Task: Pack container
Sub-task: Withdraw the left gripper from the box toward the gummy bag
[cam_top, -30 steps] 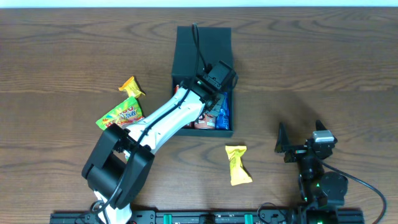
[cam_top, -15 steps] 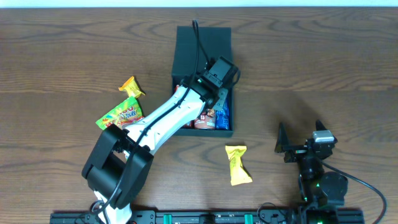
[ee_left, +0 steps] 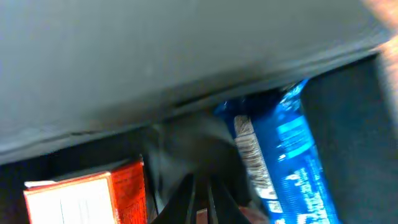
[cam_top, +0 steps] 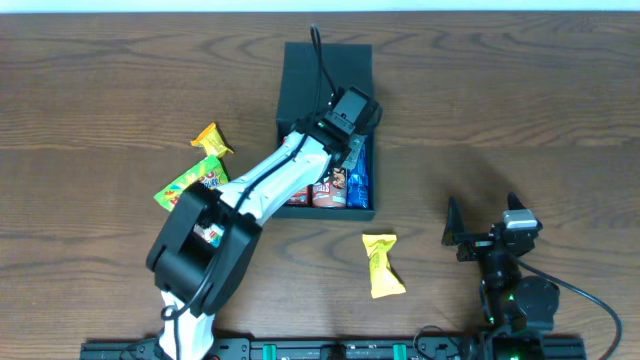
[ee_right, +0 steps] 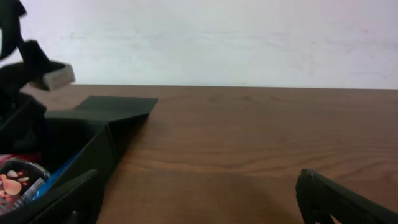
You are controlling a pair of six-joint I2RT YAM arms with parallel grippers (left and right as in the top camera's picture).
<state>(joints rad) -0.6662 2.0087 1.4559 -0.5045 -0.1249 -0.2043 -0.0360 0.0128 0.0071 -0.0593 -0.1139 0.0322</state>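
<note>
Our left gripper (cam_top: pixel 349 148) is down inside the container (cam_top: pixel 325 70), near its back wall, with the jaws pinched shut. In the left wrist view we can make out nothing held between them. A blue packet (ee_left: pixel 280 155) lies just beside the gripper on one side and a red-and-white packet (ee_left: pixel 87 193) on the other. From overhead, a brown snack and a red packet sit in the same box, nearer the robot than the gripper. The lid flap stands open beyond the gripper, on the far side.

Our right gripper (cam_top: pixel 482 218) is well apart from the container, raised near the robot's edge of the worktop (cam_top: pixel 520 90), with its jaws spread wide and empty.

We judge the packing to be well under way but not finished. Several snacks are already in the box, yet four lie out on the worktop, one of them mostly under the left arm. A yellow packet (cam_top: pixel 382 264) is between the two grippers, nearer the robot than the box. An orange packet (cam_top: pixel 211 139) and a green-and-yellow packet (cam_top: pixel 185 186) are off to the left gripper's left, the green one partly under the arm.

By our reckoning those four need loading, and after that the flap needs folding down over the contents. Whether they will all fit we cannot tell, since the arm hides part of the inside.
</note>
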